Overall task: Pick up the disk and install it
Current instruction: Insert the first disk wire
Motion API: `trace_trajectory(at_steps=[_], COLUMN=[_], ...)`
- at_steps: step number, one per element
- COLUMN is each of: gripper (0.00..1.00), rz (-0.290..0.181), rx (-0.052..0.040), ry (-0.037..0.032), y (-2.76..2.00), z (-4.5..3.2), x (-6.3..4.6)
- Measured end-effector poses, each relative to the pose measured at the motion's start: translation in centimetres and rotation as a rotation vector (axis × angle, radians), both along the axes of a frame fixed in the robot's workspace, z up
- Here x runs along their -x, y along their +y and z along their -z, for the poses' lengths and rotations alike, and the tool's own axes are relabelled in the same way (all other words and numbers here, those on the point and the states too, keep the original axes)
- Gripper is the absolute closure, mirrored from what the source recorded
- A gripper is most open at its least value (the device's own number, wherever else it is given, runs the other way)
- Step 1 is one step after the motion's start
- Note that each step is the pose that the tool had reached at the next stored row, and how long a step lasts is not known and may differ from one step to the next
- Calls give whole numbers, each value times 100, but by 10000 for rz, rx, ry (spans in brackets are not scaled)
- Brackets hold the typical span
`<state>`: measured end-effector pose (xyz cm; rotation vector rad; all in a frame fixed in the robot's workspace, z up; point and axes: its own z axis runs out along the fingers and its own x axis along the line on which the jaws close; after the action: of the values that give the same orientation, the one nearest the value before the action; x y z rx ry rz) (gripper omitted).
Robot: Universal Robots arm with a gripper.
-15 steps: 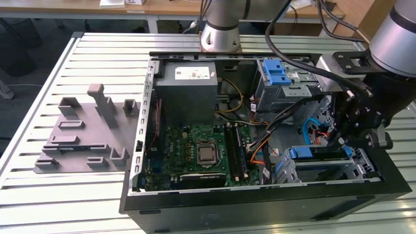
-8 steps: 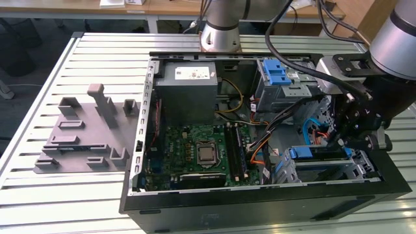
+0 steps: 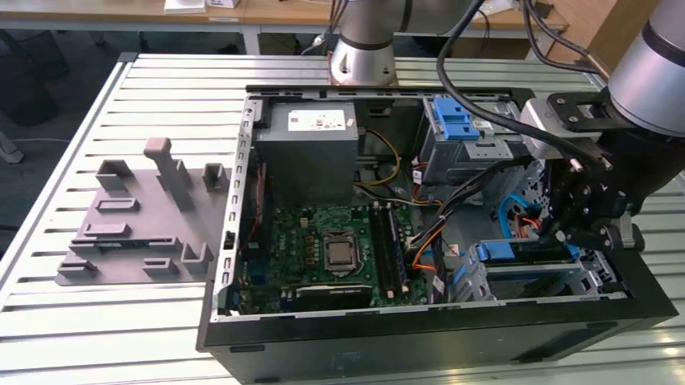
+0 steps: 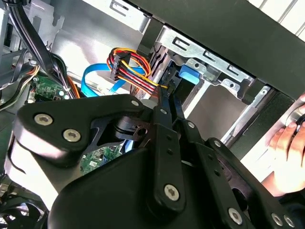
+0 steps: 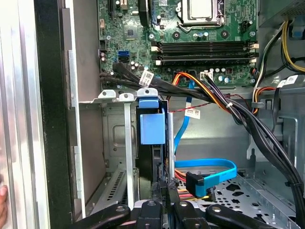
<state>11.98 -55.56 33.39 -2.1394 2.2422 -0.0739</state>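
The jaws (image 3: 559, 233) stood drawn close together down inside the open computer case (image 3: 428, 337), their black fingers (image 4: 164, 112) nearly meeting over the edge of the disk (image 5: 152, 128); whether they actually pinched it I could not tell. The disk sat on edge in the lower drive bay (image 5: 114, 138) at the case's corner on the exterior view's right, its blue plastic rail (image 3: 521, 251) showing at the top (a blue tab of it faced the first wrist view). Just beside it a blue flat cable (image 5: 209, 169) looped across the bay floor, and a bundle of red, yellow and black wires (image 4: 131, 69) ran past the fingers. Further out lay the green motherboard (image 3: 326, 249), the grey power supply box (image 3: 310, 148) and a blue-latched drive cage (image 3: 460, 132). The case rested on a slatted metal worktop (image 3: 64, 321) alongside a grey fixture plate (image 3: 139, 233). A person's hand (image 4: 288, 152) showed at the case's outer edge.
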Motion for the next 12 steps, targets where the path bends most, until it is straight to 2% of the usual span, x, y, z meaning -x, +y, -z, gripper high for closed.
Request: trace_trajectory(at_steps=[7, 12], gripper=[84, 84], rz=[-2, -3], rx=[-68, -77], ry=[0, -1], y=[-9, -17], z=[30, 49], x=[0, 0])
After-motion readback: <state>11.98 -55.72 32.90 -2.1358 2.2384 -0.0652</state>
